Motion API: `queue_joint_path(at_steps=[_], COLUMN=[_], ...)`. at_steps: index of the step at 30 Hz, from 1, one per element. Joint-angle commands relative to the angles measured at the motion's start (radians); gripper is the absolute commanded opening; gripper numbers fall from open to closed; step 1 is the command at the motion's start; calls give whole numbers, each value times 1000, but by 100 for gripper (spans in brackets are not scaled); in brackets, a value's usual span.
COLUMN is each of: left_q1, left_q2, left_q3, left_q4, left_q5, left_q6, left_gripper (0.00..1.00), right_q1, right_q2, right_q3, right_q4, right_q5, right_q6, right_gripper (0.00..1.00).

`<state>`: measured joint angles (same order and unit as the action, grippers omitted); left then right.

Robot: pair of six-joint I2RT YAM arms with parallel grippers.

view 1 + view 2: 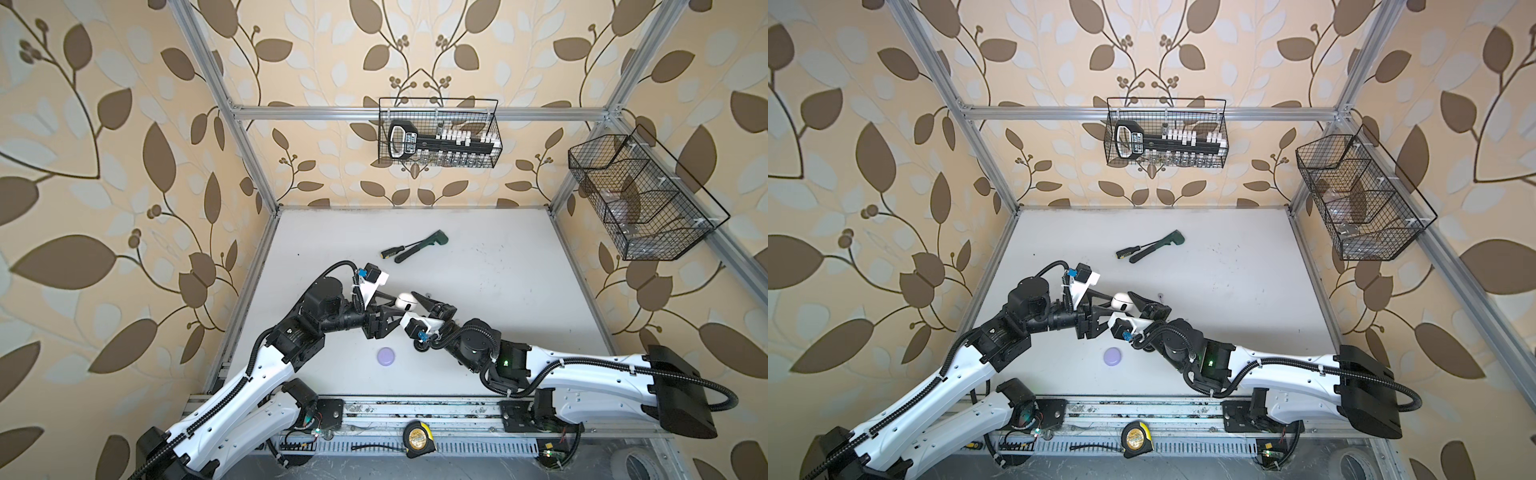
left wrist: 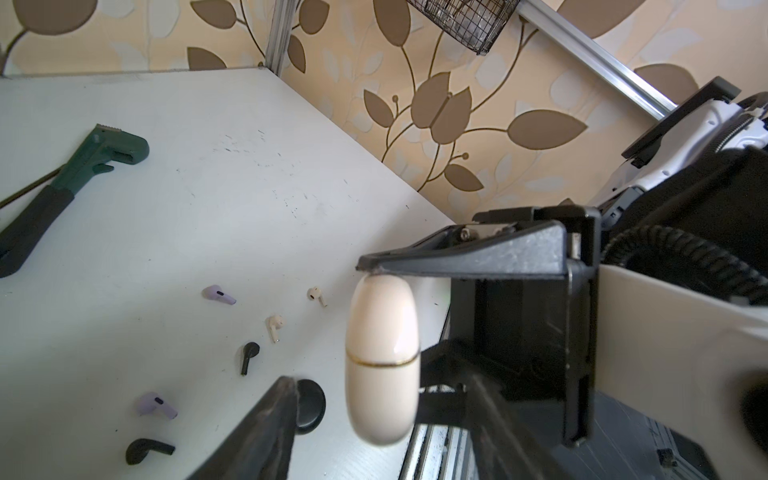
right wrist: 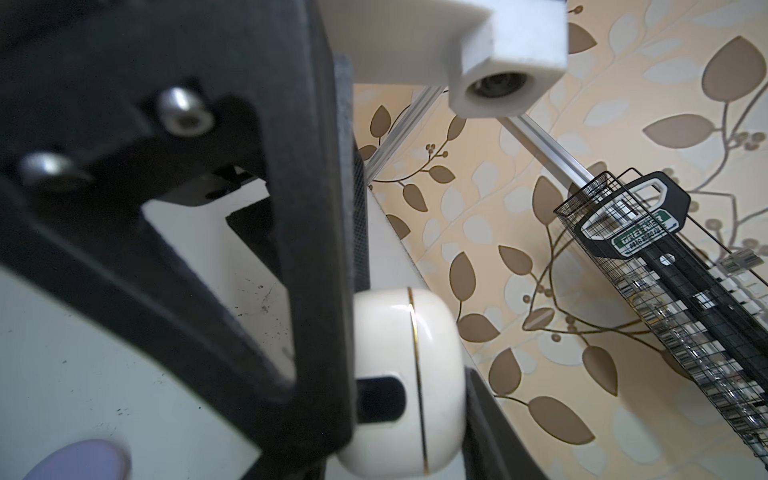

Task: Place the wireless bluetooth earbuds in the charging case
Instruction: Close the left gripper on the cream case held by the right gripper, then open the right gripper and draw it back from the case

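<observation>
Six earbuds (image 2: 274, 326), likely light and slick: pinch stems.
Right end effector (image 3: 409, 407) clamps the glossy case (image 2: 382, 332); left end effector (image 2: 324, 326) straddles it, unclenched.

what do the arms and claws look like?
Left arm and right arm: white shells, black joints, black corrugated cable conduit. Left claw and right claw: black, triangular fingers. White wrist camera mounts with blue connectors; green light on the right arm.
</observation>
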<state>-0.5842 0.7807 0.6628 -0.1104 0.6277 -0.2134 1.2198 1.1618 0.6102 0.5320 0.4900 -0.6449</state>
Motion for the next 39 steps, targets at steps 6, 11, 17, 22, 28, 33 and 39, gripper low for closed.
queue_joint_path(at_steps=[6, 11, 17, 22, 28, 33, 39], left_q1=[-18, -22, -27, -28, -31, -32, -32], left_q2=[2, 5, -1, 9, 19, 13, -28], left_q3=[42, 47, 44, 50, 59, 56, 5], left_q4=[5, 2, -1, -7, -11, 5, 80], left_q5=[4, -1, 2, 1, -15, -13, -117], left_q6=[31, 31, 31, 37, 37, 35, 46], left_gripper=[57, 51, 49, 38, 26, 12, 0], right_q1=[14, 23, 27, 29, 30, 30, 29], right_q2=[1, 14, 29, 39, 37, 27, -65], right_q3=[51, 57, 67, 76, 74, 64, -3], right_q4=[51, 58, 69, 75, 83, 82, 61], right_q5=[-30, -40, -40, -38, -27, -25, -14], right_q6=[-1, -1, 1, -1, -1, 12, 80], right_gripper=[17, 17, 18, 18, 18, 36, 61])
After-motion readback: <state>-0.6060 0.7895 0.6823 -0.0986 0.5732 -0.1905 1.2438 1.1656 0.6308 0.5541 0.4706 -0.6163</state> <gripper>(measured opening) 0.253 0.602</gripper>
